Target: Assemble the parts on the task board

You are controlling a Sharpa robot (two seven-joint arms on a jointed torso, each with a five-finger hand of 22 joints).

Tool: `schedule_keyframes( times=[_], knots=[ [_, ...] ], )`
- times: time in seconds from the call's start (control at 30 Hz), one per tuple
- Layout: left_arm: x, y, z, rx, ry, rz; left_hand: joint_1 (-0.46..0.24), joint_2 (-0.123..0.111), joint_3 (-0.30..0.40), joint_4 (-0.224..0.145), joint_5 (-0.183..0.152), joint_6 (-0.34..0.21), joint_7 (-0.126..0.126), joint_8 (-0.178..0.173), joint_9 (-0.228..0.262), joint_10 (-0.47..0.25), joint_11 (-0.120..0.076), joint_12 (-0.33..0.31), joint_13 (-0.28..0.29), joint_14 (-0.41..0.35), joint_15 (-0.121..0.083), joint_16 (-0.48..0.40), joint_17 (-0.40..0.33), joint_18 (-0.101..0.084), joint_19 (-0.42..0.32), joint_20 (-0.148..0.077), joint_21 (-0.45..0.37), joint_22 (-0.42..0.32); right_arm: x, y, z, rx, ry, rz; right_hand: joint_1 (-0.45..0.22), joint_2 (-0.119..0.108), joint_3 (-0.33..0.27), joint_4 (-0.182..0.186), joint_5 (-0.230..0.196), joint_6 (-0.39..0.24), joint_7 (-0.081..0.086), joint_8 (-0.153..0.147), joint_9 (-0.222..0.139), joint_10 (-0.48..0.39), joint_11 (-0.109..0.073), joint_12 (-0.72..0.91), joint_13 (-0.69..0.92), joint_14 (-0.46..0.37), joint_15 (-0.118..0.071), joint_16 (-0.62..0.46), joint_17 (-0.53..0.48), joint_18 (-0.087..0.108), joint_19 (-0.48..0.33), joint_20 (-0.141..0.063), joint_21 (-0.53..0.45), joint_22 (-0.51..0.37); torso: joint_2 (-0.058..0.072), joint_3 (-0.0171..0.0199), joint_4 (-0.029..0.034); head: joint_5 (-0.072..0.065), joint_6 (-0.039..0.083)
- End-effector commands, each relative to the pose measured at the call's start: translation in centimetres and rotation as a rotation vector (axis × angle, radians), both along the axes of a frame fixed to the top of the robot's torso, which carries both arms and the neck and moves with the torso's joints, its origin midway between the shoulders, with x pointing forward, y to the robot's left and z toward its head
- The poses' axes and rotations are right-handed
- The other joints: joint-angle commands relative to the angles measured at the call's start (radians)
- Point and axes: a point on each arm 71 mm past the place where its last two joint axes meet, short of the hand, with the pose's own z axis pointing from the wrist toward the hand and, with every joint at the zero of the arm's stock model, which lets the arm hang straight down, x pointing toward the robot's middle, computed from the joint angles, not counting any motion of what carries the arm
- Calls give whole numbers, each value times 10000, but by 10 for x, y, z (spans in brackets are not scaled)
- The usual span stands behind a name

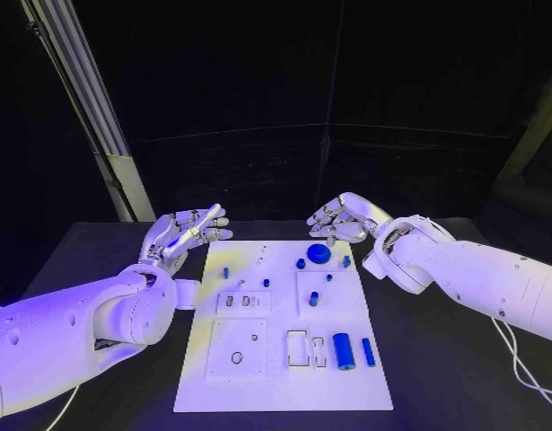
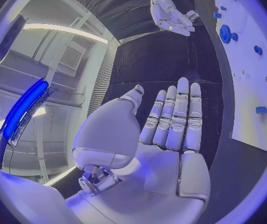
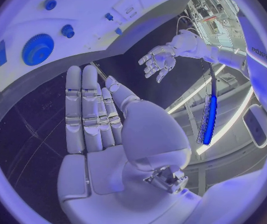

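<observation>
Robot hand (image 1: 188,230) left, empty, beside task board (image 1: 284,377), apparently unobstructed.

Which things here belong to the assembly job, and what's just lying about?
Job:
- task board
- blue gear
- big blue cylinder
- slim blue pin
- left hand and right hand, both holding nothing

Lying about:
- cable on the black table

The task board (image 1: 282,395) lies mid-table (image 1: 457,377). The left hand (image 1: 185,232) hovers beside its far left corner. The right hand (image 1: 340,218) hovers beside its far right corner.
</observation>
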Motion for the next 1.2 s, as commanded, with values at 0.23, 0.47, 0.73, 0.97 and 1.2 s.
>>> schedule_keyframes(
  times=[0.23,0.47,0.73,0.97,1.2],
  knots=[
    [-11,-14,7,-817,23,-793,-66,28,6,-97,8,169,-46,-12,-20,267,-62,-230,-11,492,-107,38,163,153,444,-116,60,-69,4,18,1,-4023,-327,448,-464,-182,140,266,-397,-238,-120,-182,-22,-134,-56,-109,7,498,-38,1922,1502,189,-65,-16,1390,857,389,-74,106,-136,25],
    [-18,-23,9,-1226,131,-1284,-90,33,2,-88,6,171,-47,-19,-21,276,-65,-247,-11,524,-113,43,178,152,472,-124,61,-74,5,27,1,-4861,-687,592,-399,-279,261,409,-312,-300,-91,-151,3,-289,-12,-107,11,298,-14,2916,2295,192,-216,12,2073,1281,491,-91,181,-213,8],
    [-20,-22,9,-1273,205,-1323,-95,33,1,-89,8,159,-43,-28,-23,271,-63,-259,-12,530,-112,41,183,150,480,-126,58,-79,5,33,-2,-5537,-569,801,-272,-369,491,409,-204,-427,-90,-166,-7,-601,35,-127,-27,132,31,3768,3120,196,-452,59,2513,1565,575,-92,187,-212,31],
    [-21,-21,9,-1280,292,-1312,-108,18,-8,-93,10,127,-31,-47,-28,255,-55,-280,-15,545,-112,40,196,147,498,-130,52,-87,4,40,-4,-5920,-453,972,-270,-415,583,439,-205,-433,-84,-159,-2,-737,57,-125,-33,113,52,4202,3550,192,-531,87,2735,1733,632,-94,187,-209,47],
    [-20,-19,7,-1212,442,-1176,-87,-37,-13,-150,12,39,-3,-86,-32,199,-35,-325,-19,580,-109,40,228,142,545,-137,37,-108,5,44,-6,-6101,-339,1025,-255,-415,675,473,-173,-409,-79,-149,3,-781,64,-115,-32,110,60,4519,3855,169,-521,101,2983,1989,661,-81,171,-174,24]
  ],
)
